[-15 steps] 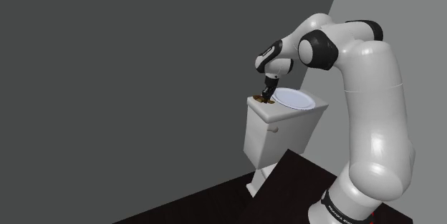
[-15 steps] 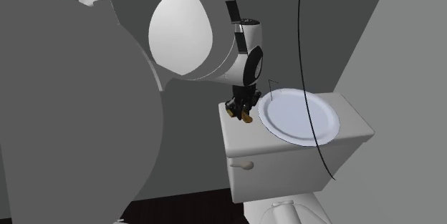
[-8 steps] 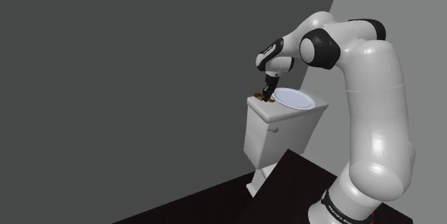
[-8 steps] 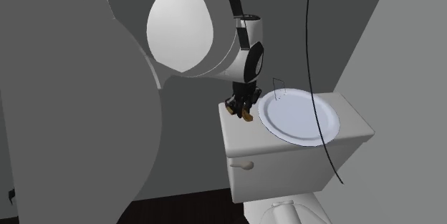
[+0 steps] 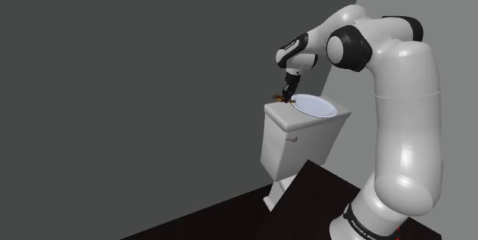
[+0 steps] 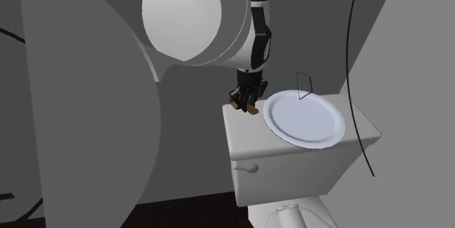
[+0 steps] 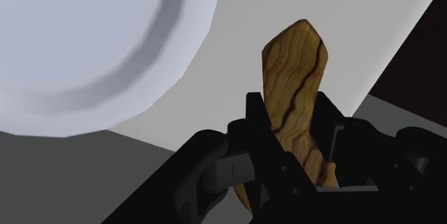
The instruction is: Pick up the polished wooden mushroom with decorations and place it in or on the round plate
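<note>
**Wooden mushroom clasped beside the plate**

The all-black two-finger pincer [image 6: 246, 100] is seen closed on a brown, dark-grained wooden mushroom [image 7: 292, 79]. It is clasped between the two fingers, with one end projecting beyond them. The mushroom is held low over the lid of a white toilet tank [image 6: 284, 162], at the lid's corner nearest the dark grey wall [image 5: 138, 77]. It is just beside the rim of the round, pale bluish-white plate [image 6: 302, 121], which is laid flat on that lid. Whether the mushroom touches the lid cannot be told. The plate is touched by neither wood nor pincer. The white arm [image 5: 402, 123] is bent down over the tank from above.
</note>
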Tool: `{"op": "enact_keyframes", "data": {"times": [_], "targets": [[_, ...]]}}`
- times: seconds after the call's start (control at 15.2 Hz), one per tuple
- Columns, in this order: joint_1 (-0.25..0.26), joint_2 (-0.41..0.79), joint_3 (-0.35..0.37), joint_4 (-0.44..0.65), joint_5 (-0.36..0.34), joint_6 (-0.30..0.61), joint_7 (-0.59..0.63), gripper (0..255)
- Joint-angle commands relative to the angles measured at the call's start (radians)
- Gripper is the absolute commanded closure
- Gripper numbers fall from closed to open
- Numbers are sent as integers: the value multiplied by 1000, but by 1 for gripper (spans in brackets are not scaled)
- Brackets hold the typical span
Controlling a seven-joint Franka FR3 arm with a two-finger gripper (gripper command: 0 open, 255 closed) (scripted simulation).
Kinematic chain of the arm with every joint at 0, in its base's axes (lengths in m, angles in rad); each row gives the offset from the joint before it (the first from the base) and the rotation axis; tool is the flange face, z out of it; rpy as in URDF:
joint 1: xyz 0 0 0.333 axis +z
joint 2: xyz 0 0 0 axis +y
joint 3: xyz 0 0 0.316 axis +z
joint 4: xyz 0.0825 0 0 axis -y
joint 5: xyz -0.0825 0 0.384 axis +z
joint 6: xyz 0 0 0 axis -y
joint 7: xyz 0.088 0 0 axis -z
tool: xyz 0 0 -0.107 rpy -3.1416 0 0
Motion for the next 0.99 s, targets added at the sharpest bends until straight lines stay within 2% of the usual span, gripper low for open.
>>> {"op": "enact_keyframes", "data": {"times": [0.0, 0.33, 0.92], "targets": [[5, -16, -7, 8, -11, -22, 6, 255], [14, -48, -21, 34, -35, -75, 19, 255], [-171, 19, -42, 131, 14, -117, -183, 255]]}}
